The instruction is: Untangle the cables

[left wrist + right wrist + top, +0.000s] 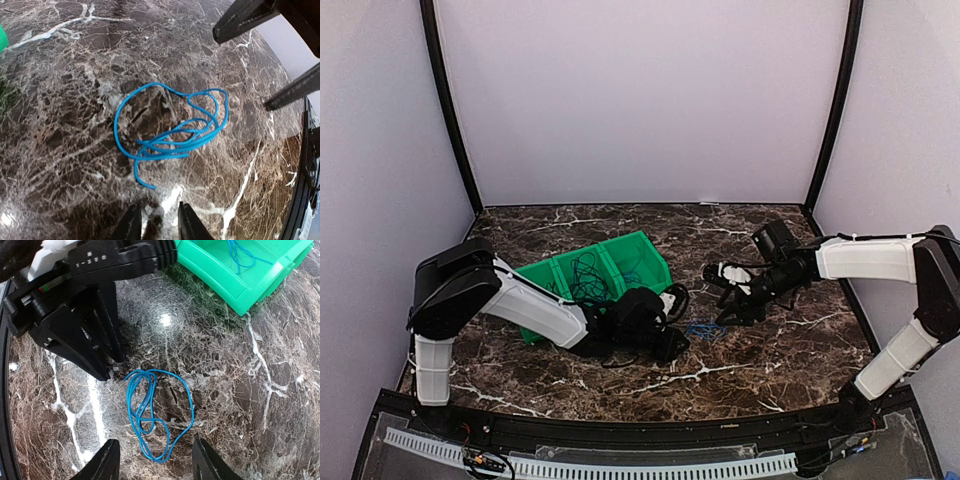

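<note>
Blue cable (pixel 170 131) lies loose on marble (pixel 770 350), right of bin (pixel 642 242). Left gripper (pixel 157 226) narrowly parted, right gripper (pixel 155 460) spread; both empty. Step judged: approach. Next, pinch one strand.

a: what's the table (pixel 770 350) like?
b: dark brown stone pattern, white veins all over.
a: and what lies on it?
b: a green bin (pixel 656 262) left of the middle, set at a slant. near its right end, a blue cable (pixel 170 147) lies flat in loose loops on the bare top, not touching the bin.
</note>
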Robot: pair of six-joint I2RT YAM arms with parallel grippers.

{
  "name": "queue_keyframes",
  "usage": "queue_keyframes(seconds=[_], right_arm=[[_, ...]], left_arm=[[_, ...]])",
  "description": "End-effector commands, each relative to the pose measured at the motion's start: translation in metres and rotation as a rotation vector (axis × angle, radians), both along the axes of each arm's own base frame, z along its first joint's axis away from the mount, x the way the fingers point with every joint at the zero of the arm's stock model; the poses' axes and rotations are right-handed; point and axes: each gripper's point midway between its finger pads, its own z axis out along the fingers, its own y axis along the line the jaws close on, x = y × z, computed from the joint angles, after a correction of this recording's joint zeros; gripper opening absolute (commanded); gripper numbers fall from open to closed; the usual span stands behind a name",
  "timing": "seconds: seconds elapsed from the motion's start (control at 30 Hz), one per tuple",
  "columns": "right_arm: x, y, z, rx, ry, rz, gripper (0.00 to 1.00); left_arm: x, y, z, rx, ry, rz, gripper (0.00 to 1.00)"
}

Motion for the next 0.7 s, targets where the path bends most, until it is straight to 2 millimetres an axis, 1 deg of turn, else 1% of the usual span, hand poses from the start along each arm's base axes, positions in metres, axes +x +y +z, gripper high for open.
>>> queue_keyframes(seconds=[0.0,0.13,0.3,0.4,0.43,0.47,0.53,0.67], right_arm=[[0.001,0.007,0.009,0.022,-0.024,0.025,0.52],[0.000,0.012,0.003,0.014,-0.003,0.030,0.53],[0.001,0.018,-0.010,-0.012,0.020,0.025,0.53],[0.006,0.019,-0.022,-0.050,0.032,-0.003,0.53],[0.009,0.018,-0.026,-0.067,0.035,-0.014,0.51],[0.011,0.018,-0.028,-0.077,0.040,-0.024,0.50],[0.017,0.018,-0.029,-0.088,0.030,-0.051,0.41],[0.029,0.015,-0.022,-0.096,-0.017,-0.101,0.27]], left_arm=[[0.009,0.000,-0.015,-0.007,0.042,0.036,0.26],[0.013,0.000,-0.023,-0.013,0.060,0.043,0.22],[0.015,-0.004,-0.033,-0.010,0.069,0.034,0.15],[0.015,-0.006,-0.035,-0.011,0.074,0.026,0.12],[0.015,-0.006,-0.035,-0.013,0.074,0.024,0.08],[0.015,-0.007,-0.035,-0.013,0.072,0.021,0.05],[0.015,-0.007,-0.035,-0.010,0.071,0.018,0.01],[0.012,-0.003,-0.036,0.004,0.073,0.011,0.00]])
